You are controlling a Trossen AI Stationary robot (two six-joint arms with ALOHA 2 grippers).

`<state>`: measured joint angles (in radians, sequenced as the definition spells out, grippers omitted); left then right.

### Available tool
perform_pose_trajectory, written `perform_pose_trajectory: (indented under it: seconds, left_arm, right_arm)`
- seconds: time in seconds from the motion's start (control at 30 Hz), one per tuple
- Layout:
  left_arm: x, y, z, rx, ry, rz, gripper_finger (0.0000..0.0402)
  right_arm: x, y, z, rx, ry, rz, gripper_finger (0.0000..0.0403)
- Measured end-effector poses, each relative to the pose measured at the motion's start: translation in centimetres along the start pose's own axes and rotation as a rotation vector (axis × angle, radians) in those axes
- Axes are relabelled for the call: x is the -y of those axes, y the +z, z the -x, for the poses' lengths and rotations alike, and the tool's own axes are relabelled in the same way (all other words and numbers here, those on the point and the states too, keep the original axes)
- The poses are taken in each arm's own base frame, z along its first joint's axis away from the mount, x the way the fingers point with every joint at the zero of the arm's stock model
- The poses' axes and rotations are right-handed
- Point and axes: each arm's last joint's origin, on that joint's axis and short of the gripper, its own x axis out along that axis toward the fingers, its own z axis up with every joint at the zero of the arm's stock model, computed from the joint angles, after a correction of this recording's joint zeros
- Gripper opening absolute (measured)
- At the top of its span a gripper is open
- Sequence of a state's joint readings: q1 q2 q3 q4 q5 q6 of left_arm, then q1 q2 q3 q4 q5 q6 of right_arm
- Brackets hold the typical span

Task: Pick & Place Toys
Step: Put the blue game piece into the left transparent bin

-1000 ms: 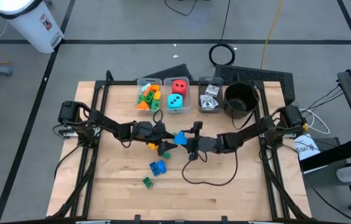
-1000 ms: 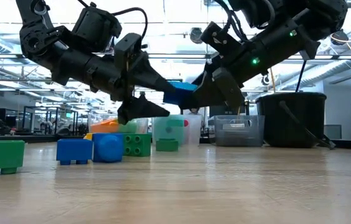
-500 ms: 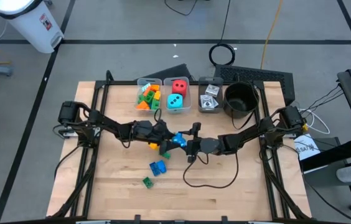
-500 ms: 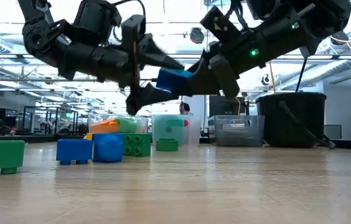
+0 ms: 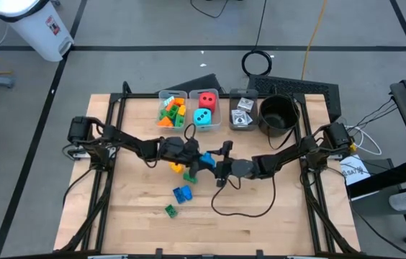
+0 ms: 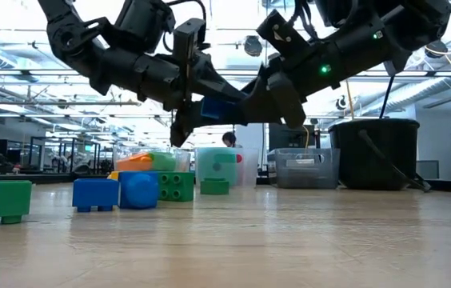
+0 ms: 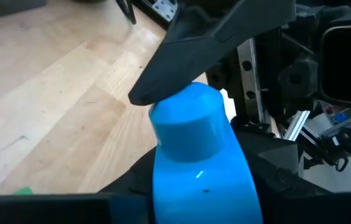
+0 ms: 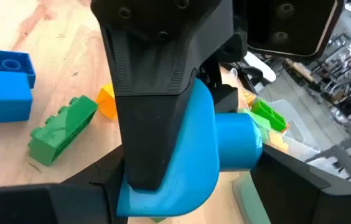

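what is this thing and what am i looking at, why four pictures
It is a robot with two dark arms over a wooden table. One picture looks straight down, one looks across at table height, and two come from cameras on the wrists. Mid-table, above the surface, the left hand and right hand both grip one blue brick, as in a handover. Loose bricks lie on the table. At the far edge stand clear bins of toys and a black pot.
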<state>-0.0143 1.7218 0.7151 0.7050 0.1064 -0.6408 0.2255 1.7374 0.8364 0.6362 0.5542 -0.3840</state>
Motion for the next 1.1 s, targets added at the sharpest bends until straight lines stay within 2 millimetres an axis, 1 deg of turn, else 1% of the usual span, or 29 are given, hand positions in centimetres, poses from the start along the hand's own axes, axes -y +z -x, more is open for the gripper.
perform_pose_trajectory:
  seconds: [0.13,0.2,0.3,0.37,0.43,0.5,0.57,0.63,0.7,0.77,0.8,0.97,1.1]
  left_arm:
    - [-1.0,1.0,0.4,-0.021,-0.035,-0.011,0.0144]
    - [-1.3,1.7,1.0,-0.005,-0.034,-0.042,0.0138]
    - [-2.5,2.8,2.4,0.011,0.028,-0.064,0.013]
    - [-3.1,3.6,3.5,0.044,0.082,-0.064,0.0129]
    - [-3.3,4.6,5.1,0.096,0.131,-0.077,0.0129]
    - [-3.7,5.6,6.7,0.141,0.24,-0.104,0.0128]
    - [-4.4,5.8,8.2,0.147,0.418,-0.118,0.0128]
    - [-4.9,6.4,9.6,0.194,0.6,-0.153,0.0128]
    - [-5.5,7.0,10.8,0.234,0.78,-0.18,0.0128]
    - [-6.7,7.0,11.6,0.231,0.929,-0.184,0.0128]
    - [-7.3,7.2,12.0,0.232,0.972,-0.181,0.0128]
    - [-10.2,7.9,13.1,0.208,1.076,-0.156,0.0128]
    - [-12.7,7.8,13.4,0.16,1.091,-0.099,0.0128]
  right_arm:
    - [-0.2,0.0,0.2,-0.016,0.0,-0.049,0.0256]
    - [-0.3,0.5,0.8,-0.026,-0.038,-0.058,0.0256]
    - [-0.8,0.6,1.7,-0.057,-0.071,-0.044,0.0255]
    - [-0.7,1.3,2.7,-0.053,-0.072,-0.043,0.0255]
    - [-0.3,2.2,3.5,-0.029,-0.077,-0.077,0.0255]
    - [-0.1,2.3,4.4,-0.027,-0.063,-0.096,0.0255]
    - [0.2,2.4,5.1,-0.019,-0.059,-0.13,0.0255]
    - [0.8,2.5,5.8,0.005,-0.066,-0.174,0.0253]
    - [1.2,2.4,6.2,0.013,-0.072,-0.208,0.0251]
    - [1.3,1.8,6.5,0.008,-0.071,-0.22,0.0251]
    - [1.4,1.5,6.6,0.0,-0.073,-0.217,0.0251]
    - [1.7,1.3,6.6,0.034,-0.091,-0.231,0.0251]
    - [1.9,1.3,6.4,0.037,-0.1,-0.235,0.0251]
